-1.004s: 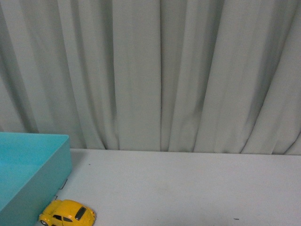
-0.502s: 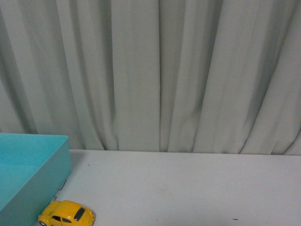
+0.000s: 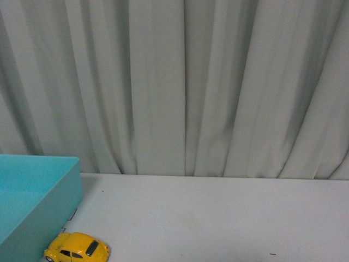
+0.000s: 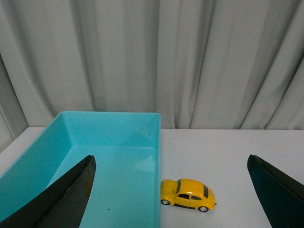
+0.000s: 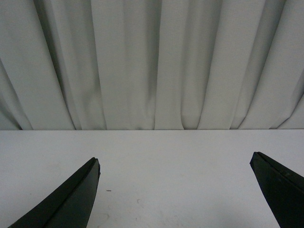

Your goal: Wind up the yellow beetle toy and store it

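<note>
Yellow beetle toy (image 4: 187, 194), seemingly turquoise bin (image 4: 109, 130)

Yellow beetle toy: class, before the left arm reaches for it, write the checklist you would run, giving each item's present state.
1. The yellow beetle toy stands on its wheels on the table: ok.
2. It is outside the turquoise box, beside its wall: ok.
3. The left gripper is open and holds nothing: ok.
4. The right gripper is open and holds nothing: ok.
5. The box is open at the top: ok.
6. The toy is already wound: cannot tell.
</note>
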Robot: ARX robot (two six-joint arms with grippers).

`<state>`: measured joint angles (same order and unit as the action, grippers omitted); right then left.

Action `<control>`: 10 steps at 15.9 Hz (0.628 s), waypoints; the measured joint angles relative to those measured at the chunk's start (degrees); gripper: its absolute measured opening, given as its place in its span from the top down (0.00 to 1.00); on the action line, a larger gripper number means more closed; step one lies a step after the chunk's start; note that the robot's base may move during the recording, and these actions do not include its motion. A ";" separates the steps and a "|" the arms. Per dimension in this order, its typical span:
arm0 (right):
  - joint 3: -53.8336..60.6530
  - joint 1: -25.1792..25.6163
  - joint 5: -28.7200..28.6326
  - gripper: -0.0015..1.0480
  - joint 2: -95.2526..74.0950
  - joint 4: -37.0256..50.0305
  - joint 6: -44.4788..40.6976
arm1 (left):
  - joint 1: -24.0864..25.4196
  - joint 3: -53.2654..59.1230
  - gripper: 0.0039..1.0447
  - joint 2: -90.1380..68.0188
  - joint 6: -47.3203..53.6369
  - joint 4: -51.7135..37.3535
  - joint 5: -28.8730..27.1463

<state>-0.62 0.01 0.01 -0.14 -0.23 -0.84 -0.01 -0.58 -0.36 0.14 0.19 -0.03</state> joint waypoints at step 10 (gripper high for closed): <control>0.00 0.00 -0.07 0.06 0.00 0.00 0.00 | 5.62 -25.49 0.06 -40.06 -10.25 1.77 11.21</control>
<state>-0.62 0.01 -0.05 -0.14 -0.23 -0.84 5.61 -26.06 -40.42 -10.11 1.96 11.18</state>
